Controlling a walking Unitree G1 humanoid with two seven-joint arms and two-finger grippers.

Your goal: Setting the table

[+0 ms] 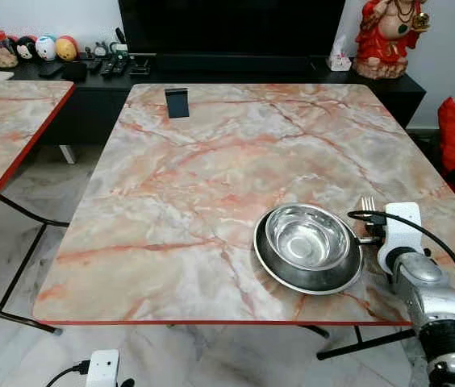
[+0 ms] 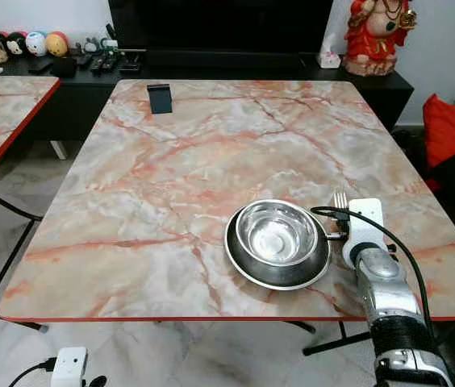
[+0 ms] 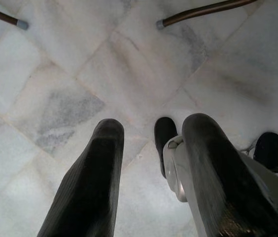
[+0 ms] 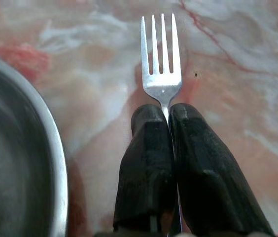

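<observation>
The right hand [image 4: 167, 116] is closed tight on the handle of a fork [image 4: 161, 64], its two black fingers [image 4: 146, 163] pressed together with the metal stem between them and the tines pointing away toward the far side. It sits low over the marble-patterned tabletop [image 1: 211, 153] near the near right corner; whether the fork touches the surface cannot be told. Just left of the fork lies a steel bowl [image 1: 306, 236] nested in a wider dark-rimmed plate [image 1: 308, 278] (both shiny and round), close to the near edge. Far off at the back left of the tabletop stands a small dark phone stand [image 1: 177, 102]. Beyond it, a black cabinet [image 1: 90, 97] carries small figurines [image 1: 46, 48], and a red statue [image 1: 385, 36] stands at the far right. The left hand [image 3: 149, 143] hangs over the pale marble floor [image 3: 80, 74], its fingers [image 3: 92, 182] parted with a clear gap between them.
</observation>
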